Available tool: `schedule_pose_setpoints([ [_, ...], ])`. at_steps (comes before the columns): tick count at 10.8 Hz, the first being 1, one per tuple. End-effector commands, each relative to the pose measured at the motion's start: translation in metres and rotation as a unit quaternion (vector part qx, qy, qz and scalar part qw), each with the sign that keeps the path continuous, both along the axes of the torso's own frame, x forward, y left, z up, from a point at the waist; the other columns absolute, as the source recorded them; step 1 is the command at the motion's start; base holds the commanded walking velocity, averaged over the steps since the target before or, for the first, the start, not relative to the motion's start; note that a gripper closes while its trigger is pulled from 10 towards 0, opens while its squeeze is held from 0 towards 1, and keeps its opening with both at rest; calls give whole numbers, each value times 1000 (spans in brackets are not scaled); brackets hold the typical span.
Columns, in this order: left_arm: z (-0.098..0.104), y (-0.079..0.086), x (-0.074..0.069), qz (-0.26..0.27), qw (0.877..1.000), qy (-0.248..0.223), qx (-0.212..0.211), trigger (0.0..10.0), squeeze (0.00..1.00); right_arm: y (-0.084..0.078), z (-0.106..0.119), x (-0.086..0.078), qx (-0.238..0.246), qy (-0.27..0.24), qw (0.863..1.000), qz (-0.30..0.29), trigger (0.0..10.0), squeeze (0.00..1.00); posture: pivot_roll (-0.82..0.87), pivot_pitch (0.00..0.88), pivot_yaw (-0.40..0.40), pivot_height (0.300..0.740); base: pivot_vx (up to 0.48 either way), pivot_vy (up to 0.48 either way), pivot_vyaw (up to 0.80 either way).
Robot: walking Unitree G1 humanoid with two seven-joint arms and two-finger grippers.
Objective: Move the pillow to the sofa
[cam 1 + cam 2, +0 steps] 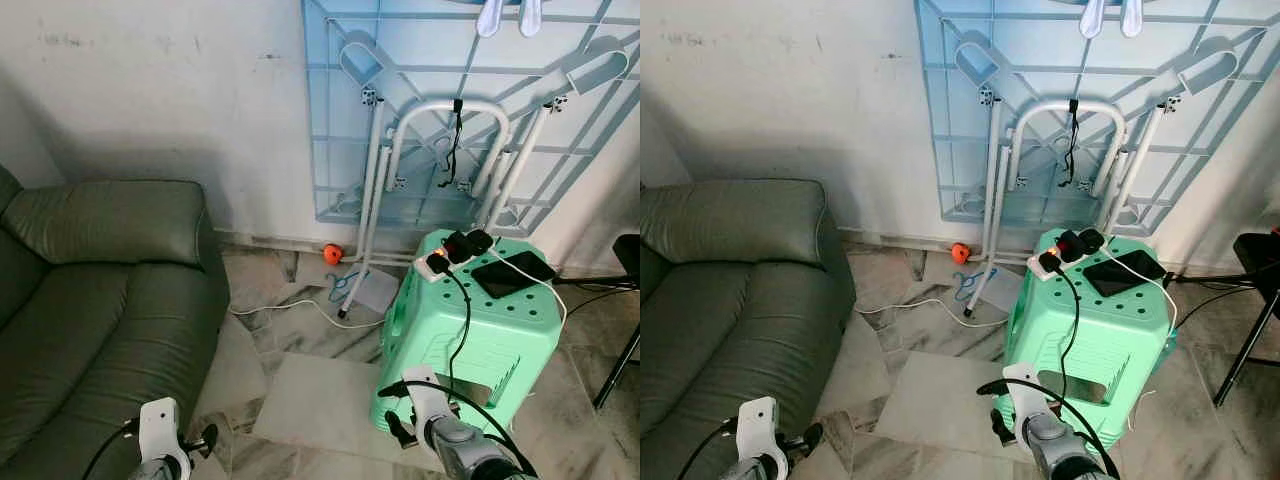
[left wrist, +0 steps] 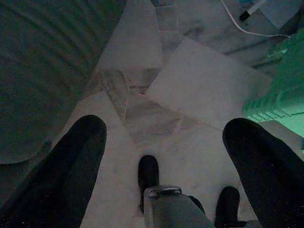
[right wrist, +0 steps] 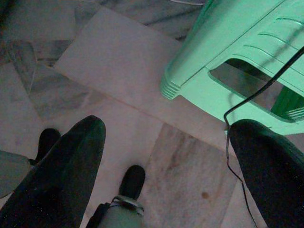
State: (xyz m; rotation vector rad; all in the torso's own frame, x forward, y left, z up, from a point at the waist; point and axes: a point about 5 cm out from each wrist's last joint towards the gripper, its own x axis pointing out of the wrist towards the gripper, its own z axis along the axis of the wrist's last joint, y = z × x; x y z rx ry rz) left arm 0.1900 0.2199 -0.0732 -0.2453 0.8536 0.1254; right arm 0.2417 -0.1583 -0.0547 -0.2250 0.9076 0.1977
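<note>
Marble floor [image 1: 300,400] between sofa [image 1: 90,300], stool [image 1: 480,330].

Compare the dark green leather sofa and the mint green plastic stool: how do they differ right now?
The dark green leather sofa is broad, padded and bare on top, while the mint green plastic stool is narrow, hard, with cut-out sides. The stool carries a white power strip and a black phone; the sofa carries nothing, no pillow. The sofa lies to the robot's left, the stool to its right. Both stand on the marble floor.
</note>
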Motion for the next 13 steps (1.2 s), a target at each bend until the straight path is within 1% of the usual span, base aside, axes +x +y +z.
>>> schedule_pose_setpoints([
  [1,0,20,-7,107,993,19,54,10000,0,-25,29,35,-21,-41,999,16,10000,0,-79,0,-13,740,0,0,0],
  [2,-3,20,-14,117,992,27,47,10000,0,-18,28,34,-6,-38,999,13,10000,0,-74,0,-12,740,0,0,0],
  [3,-7,25,-25,138,989,36,39,10000,0,-5,28,36,19,-43,999,4,10000,0,-55,0,18,740,0,0,0],
  [4,-9,23,-28,143,989,37,26,10000,0,1,25,33,19,-36,999,13,10000,0,-61,0,35,740,0,0,0],
  [5,-9,21,-27,135,990,42,20,10000,0,6,21,29,17,-39,999,4,10000,0,-50,0,35,740,0,0,0],
  [6,-9,25,-29,145,988,44,28,10000,0,8,17,24,8,-36,999,15,10000,0,-31,0,39,740,0,0,0],
  [7,-10,27,-31,120,989,57,60,10000,0,3,10,14,-11,-23,999,27,10000,0,-27,0,54,740,0,0,0],
  [8,-10,24,-32,116,991,55,48,10000,0,-5,4,6,-27,-13,999,17,10000,0,-27,0,56,740,0,0,0],
  [9,-11,27,-34,126,989,59,47,10000,0,-7,2,2,-33,-9,999,20,10000,0,-38,0,53,740,0,0,0],
  [10,-13,28,-40,131,987,73,53,10000,0,-8,1,1,-49,-3,998,34,10000,0,-48,0,51,740,0,0,0],
  [13,-14,28,-41,129,987,75,54,10000,0,-8,1,1,-51,-1,998,36,10000,0,-50,0,51,740,0,0,0],
])
